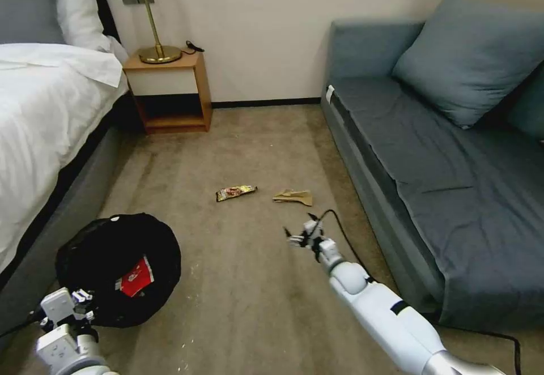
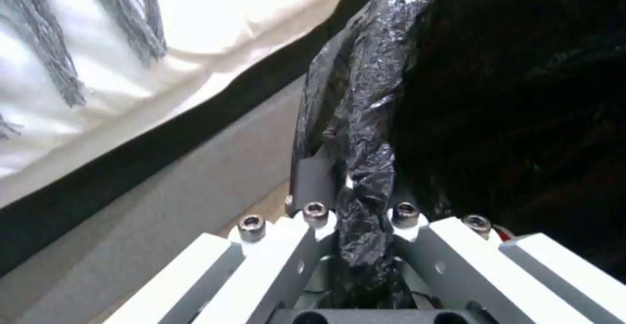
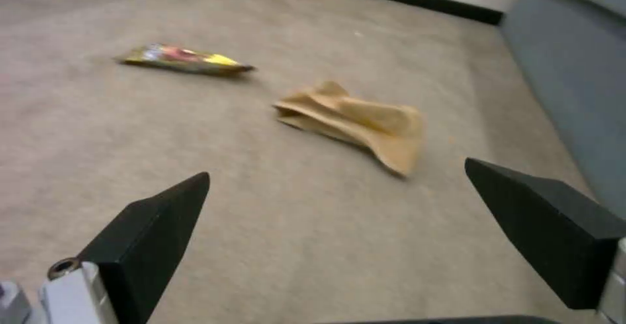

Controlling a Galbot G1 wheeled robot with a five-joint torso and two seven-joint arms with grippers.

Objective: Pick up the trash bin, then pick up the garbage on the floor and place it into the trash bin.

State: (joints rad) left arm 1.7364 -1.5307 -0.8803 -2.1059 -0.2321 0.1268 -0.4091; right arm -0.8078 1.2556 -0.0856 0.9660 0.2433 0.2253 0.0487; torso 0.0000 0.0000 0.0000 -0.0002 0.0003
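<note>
Carpet (image 1: 255, 284) carries a snack wrapper (image 1: 236, 192) and crumpled paper (image 1: 293, 196); right end effector (image 1: 300, 235) hangs wide open and empty nearby, left end effector (image 2: 355, 216) clamps the trash bin (image 1: 107, 250) rim.

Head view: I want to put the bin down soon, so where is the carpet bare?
Bare carpet lies between the trash bin and the right claw, and beyond the snack wrapper and tan paper toward the nightstand. It is crowded by the bed, where the left claw grips the bin's rim.
</note>
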